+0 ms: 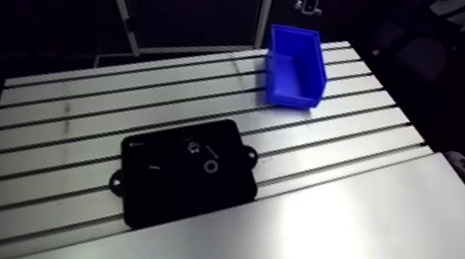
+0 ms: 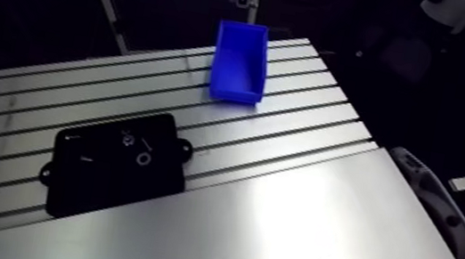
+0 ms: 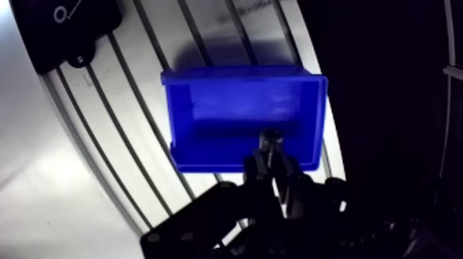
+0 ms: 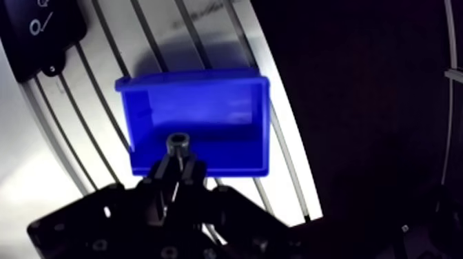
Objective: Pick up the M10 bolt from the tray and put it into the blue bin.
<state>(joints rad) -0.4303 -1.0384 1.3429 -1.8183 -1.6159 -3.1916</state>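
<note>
Black tray [image 1: 188, 174] with a few small parts lies on the slotted table [image 1: 344, 240], well apart from the blue bin [image 1: 293, 68]. My gripper [image 3: 271, 165] is clamped on the M10 bolt [image 3: 270, 140], its socket head showing just past my fingertips, above the bin's open inside near one wall. I judge the bolt to be steel: stiff, dense for its size, smooth enough to slip, not fragile, so a firm pinch on the shank suits it
</note>
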